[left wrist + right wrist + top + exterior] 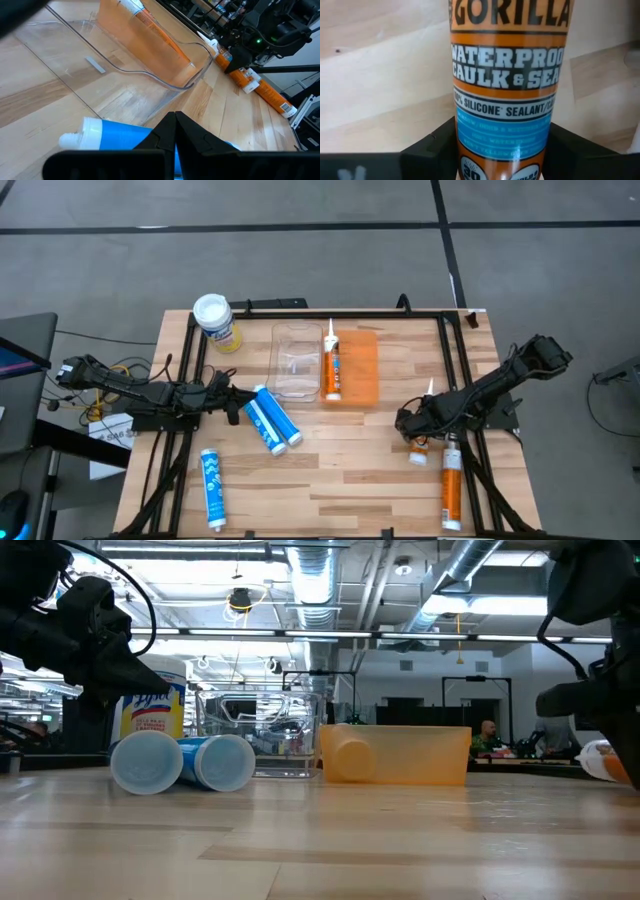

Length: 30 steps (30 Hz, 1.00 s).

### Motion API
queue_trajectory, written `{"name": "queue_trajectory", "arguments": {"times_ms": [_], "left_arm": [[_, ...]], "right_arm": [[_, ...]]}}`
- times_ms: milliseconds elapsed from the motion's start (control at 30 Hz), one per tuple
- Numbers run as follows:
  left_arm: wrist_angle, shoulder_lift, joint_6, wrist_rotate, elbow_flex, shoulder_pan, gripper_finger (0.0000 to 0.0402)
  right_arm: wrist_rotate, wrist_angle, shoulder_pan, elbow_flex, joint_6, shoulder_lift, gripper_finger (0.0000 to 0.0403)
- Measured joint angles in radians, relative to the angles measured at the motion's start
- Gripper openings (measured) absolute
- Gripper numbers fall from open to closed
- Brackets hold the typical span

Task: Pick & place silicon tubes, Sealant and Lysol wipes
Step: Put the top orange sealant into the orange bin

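Two blue tubes (270,418) with white ends lie side by side on the table, and a third (212,488) lies near the front left. My left gripper (236,402) is shut and hovers just left of and above the pair (120,140). My right gripper (412,428) is shut on an orange sealant tube (505,100) at the right. Another orange tube (452,480) lies beside it. A third orange tube (331,363) lies in the orange bin (362,370). The Lysol wipes (215,320) stand upright at the far left. My right gripper pinches the sealant tube's body (470,145) between its two fingers, one on each long side, at the blue band of the label. The fingers come from above, straight down, and lie across the tube. The tube lies level; whether it rests on the table I cannot tell.
A clear plastic tray (297,360) stands at the far middle, next to the orange bin. A black frame runs along the table's left, right and far edges. Bare wood lies in the middle and near front.
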Motion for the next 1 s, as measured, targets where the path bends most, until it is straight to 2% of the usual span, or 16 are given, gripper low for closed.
{"name": "queue_trajectory", "arguments": {"times_ms": [233, 500, 800, 1000], "left_arm": [[0.000, 0.000, 0.000, 0.000, 0.000, 0.000, 0.0000], [0.000, 0.000, 0.000, 0.000, 0.000, 0.000, 0.0000], [0.000, 0.000, -0.001, 0.032, 0.000, 0.000, 0.0000], [0.000, 0.000, -0.001, 0.032, 0.000, 0.000, 0.0000]], "right_arm": [[0.050, -0.052, 0.000, 0.096, -0.038, 0.000, 0.0188], [0.092, -0.213, -0.013, 0.303, -0.138, -0.001, 0.0187], [0.156, -0.309, -0.093, 0.542, -0.330, -0.001, 0.0189], [0.208, -0.309, -0.174, 0.628, -0.455, -0.002, 0.0186]]}}
